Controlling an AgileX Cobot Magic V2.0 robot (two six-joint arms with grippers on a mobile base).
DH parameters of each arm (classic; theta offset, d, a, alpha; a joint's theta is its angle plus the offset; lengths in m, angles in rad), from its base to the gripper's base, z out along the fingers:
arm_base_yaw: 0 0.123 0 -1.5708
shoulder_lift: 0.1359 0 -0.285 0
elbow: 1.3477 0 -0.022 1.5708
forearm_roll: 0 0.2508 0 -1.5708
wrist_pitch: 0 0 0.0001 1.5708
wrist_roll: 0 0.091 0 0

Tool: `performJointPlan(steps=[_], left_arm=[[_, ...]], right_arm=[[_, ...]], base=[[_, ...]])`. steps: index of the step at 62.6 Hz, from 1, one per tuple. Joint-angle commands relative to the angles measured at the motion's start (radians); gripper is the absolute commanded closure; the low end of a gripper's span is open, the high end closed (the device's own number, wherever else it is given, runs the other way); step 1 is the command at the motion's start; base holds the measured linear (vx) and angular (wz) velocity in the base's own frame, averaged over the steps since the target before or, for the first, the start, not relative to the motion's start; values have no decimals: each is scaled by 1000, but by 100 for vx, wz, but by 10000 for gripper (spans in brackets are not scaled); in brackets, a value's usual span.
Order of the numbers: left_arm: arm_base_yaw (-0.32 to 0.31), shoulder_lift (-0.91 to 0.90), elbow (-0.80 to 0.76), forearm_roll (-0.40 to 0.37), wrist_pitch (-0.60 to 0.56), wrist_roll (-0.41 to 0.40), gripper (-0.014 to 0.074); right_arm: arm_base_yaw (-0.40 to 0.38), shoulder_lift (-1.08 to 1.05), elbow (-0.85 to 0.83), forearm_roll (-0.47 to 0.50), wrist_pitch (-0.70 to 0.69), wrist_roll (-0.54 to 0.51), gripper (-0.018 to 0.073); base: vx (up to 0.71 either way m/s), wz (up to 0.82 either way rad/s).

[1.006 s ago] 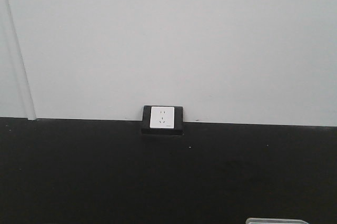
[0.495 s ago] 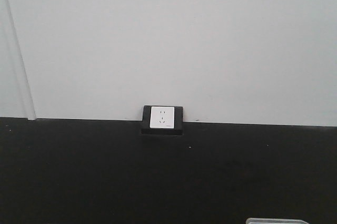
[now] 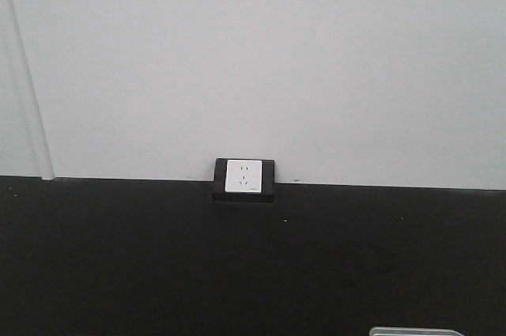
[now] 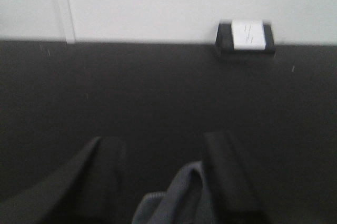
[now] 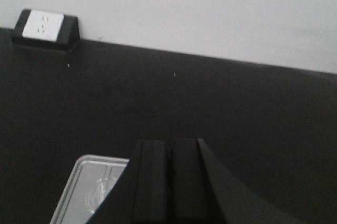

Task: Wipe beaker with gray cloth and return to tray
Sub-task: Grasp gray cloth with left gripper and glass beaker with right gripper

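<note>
Left wrist view is blurred: left gripper point(image 4: 163, 140) has its two dark fingers point(image 4: 108, 174) standing apart, with a bunched fold of the gray cloth point(image 4: 176, 197) sitting in the gap between them. The cloth leans against the finger on the picture's right and comes close to the other one. Cannot tell whether the cloth is really pinched or only lying between the fingers. Black table point(image 4: 158, 92) ahead, with a wall socket point(image 4: 247, 36) at the far edge against the white wall.

Right wrist view: right gripper point(image 5: 169, 146) has its fingers pressed together with nothing between them. The tray point(image 5: 79, 174) lies on the black table at lower left, just beside the fingers and partly hidden behind them. A faint round glassy outline inside the tray looks like the beaker point(image 5: 101, 191), near the left finger but not touching it; too faint to tell if it is upright.

Front view: only a sliver of the tray's rim shows at the bottom edge, right of centre, below the socket; neither arm shows
</note>
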Motion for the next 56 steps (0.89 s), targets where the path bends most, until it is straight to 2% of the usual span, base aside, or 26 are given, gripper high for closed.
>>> performJointPlan(steps=[1, 6, 12, 17, 24, 47, 56], left_arm=[[3, 88, -35, -45, -64, -5, -19], [2, 166, -37, -153, -47, -5, -55], [1, 257, -59, -297, 50, 28, -52], [1, 333, -87, -357, 100, 100, -44], [1, 449, -132, -429, 86, 186, -34], [1, 845, -350, -446, 113, 199, -3], [1, 955, -400, -446, 138, 200, 39]], right_arm=[[-6, 81, -36, -12, -74, 11, 377], [-6, 123, -36, -12, -74, 11, 288], [-6, 158, -36, -12, -78, 11, 176], [-6, 172, -36, -12, -86, 10, 99], [-6, 172, -36, -12, -103, 10, 38], [-6, 172, -36, -12, -107, 9, 26], [-6, 172, -36, -12, -107, 9, 26]], base=[[0, 0], [0, 0], [0, 0], [0, 0], [0, 0], [0, 0], [0, 0]])
